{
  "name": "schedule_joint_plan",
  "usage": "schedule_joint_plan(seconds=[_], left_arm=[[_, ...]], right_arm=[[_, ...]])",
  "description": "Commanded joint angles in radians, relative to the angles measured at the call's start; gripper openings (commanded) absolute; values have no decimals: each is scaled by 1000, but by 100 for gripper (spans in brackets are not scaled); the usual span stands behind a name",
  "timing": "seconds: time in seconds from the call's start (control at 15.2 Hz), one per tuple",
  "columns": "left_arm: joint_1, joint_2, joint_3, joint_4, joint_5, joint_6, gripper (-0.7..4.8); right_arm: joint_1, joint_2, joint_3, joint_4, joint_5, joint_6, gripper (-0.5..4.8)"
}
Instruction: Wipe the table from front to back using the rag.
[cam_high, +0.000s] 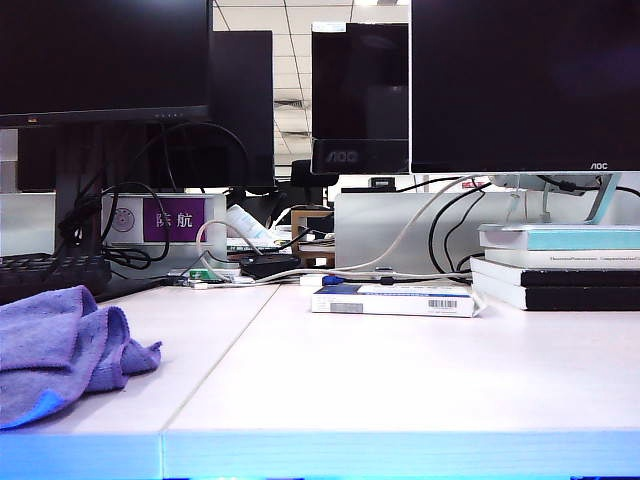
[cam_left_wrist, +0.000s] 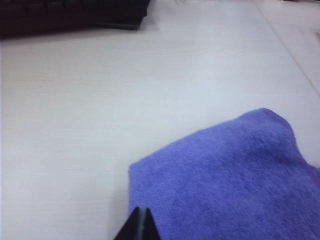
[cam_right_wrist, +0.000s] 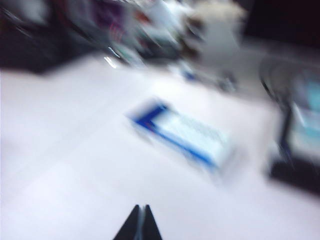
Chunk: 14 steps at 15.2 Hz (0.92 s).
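The lavender-purple rag (cam_high: 55, 345) lies crumpled at the front left of the pale table (cam_high: 400, 370); neither gripper shows in the exterior view. In the left wrist view the rag (cam_left_wrist: 225, 180) spreads over the table (cam_left_wrist: 100, 100), and my left gripper (cam_left_wrist: 141, 211) is shut with nothing between its fingers, its tips over the rag's near edge. The right wrist view is blurred by motion. There my right gripper (cam_right_wrist: 140, 207) is shut and empty above bare table (cam_right_wrist: 60, 150). No rag shows in that view.
A black keyboard (cam_high: 50, 272) lies behind the rag, also seen as the keyboard (cam_left_wrist: 70, 17) in the left wrist view. A blue-and-white box (cam_high: 395, 298) lies mid-table, and shows as the box (cam_right_wrist: 180, 132) ahead of my right gripper. Stacked books (cam_high: 560, 265), cables and monitors (cam_high: 520, 80) line the back.
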Motion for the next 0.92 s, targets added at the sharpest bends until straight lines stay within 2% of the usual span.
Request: schedule_joint_plan(seconds=[0.07, 0.26, 0.52, 0.72, 0.92], left_arm=[[0, 0, -2, -14, 5, -3, -4], [0, 0, -2, -14, 4, -3, -4], [0, -1, -2, -14, 5, -3, -4], [0, -9, -2, -14, 4, -3, -4], [-2, -14, -2, -17, 12, -3, -4]], right_arm=[[-80, -135, -230, 200, 42, 2, -1], [-130, -322, -390, 255, 42, 5, -1], [-212, -550, -396, 30, 42, 5, -1], [-296, -570, -396, -37, 32, 5, -1], [-306, -569, -396, -155, 31, 5, -1]])
